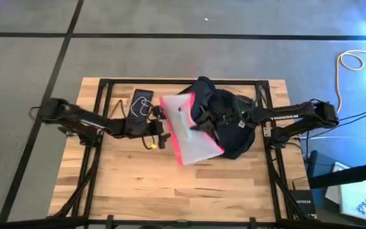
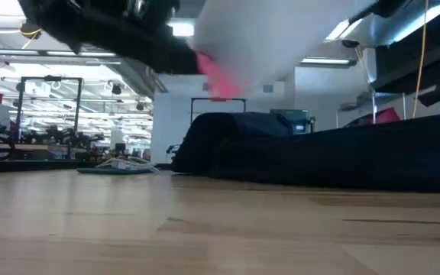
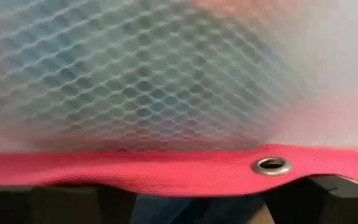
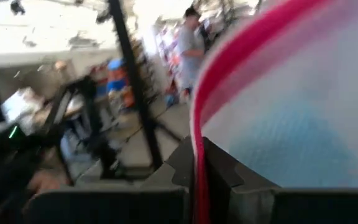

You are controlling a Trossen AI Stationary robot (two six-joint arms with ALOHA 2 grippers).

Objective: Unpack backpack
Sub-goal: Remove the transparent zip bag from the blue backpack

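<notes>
The dark navy backpack lies flat on the wooden table, right of centre; in the low view it is a long dark mound. A clear red-edged pouch is held up over the backpack's left part, clear of the table. My right gripper reaches in over the backpack and is shut on the pouch. My left gripper stands at the pouch's left red edge, fingers apart; I cannot tell whether they touch it. My right gripper pinches the pouch's red edge between its two fingers, coming level from the table's right side over the backpack. The edge runs straight into the gap between the fingers. The pouch is lifted clear of the table.
A black flat device with a white cable lies at the far left of the table. A small yellow piece lies near my left gripper. The near half of the table is bare wood. A person stands in the room beyond.
</notes>
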